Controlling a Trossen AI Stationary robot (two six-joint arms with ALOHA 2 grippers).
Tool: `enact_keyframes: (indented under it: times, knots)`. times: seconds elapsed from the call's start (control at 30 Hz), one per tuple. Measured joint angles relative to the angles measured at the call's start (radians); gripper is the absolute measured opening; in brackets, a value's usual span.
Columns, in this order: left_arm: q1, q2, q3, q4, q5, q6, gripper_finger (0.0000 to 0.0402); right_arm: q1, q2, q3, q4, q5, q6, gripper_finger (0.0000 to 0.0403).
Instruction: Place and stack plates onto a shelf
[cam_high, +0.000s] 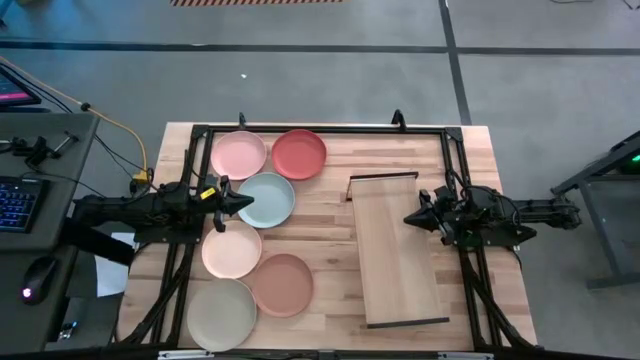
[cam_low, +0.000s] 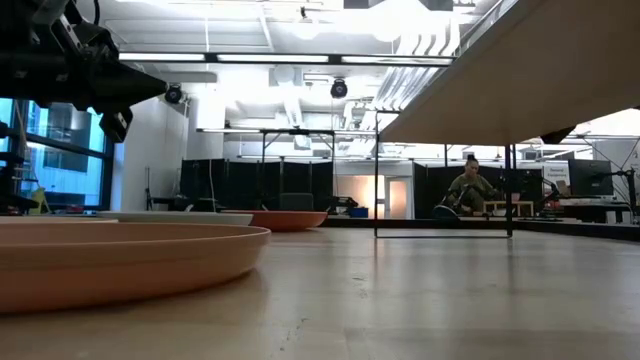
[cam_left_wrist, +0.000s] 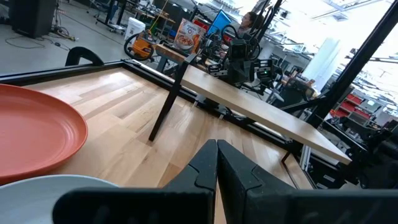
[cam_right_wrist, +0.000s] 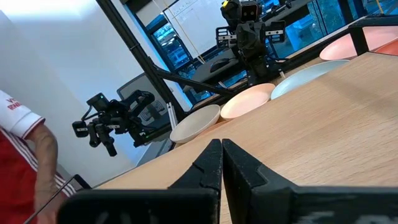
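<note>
Six plates lie flat on the table's left half: pink, red, pale blue-grey, peach, terracotta and sage-cream. The light-wood shelf stands right of centre on thin dark legs. My left gripper is shut and hovers above the blue-grey plate's left edge, clear of it in the low view. My right gripper is shut and level over the shelf's right edge, its fingers pointing across the board toward the plates.
A black metal frame runs along the table's far edge and down both sides. Bare wood lies between the plates and the shelf. A desk with a keyboard stands left of the table. A person's red-and-white sleeve shows beyond the table.
</note>
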Motion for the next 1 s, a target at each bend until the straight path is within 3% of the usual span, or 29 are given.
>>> enact_keyframes:
  times: [0.53,0.63,0.87,1.0]
  knots:
    - [0.000,0.000,0.000,0.000,0.000,0.000,0.0000,0.000,0.000,0.000,0.000,0.001,0.000,0.0000]
    - [0.000,0.000,0.000,0.000,0.000,0.000,0.0000,0.000,0.000,-0.002,0.025,0.041,0.000,0.0000]
    - [0.000,0.000,0.000,0.000,0.000,0.000,0.0000,0.000,0.000,-0.002,0.344,0.320,0.311,0.0000]
    - [0.000,0.000,0.000,0.000,0.000,0.000,0.0000,0.001,0.032,0.051,0.642,0.286,0.258,0.0000]
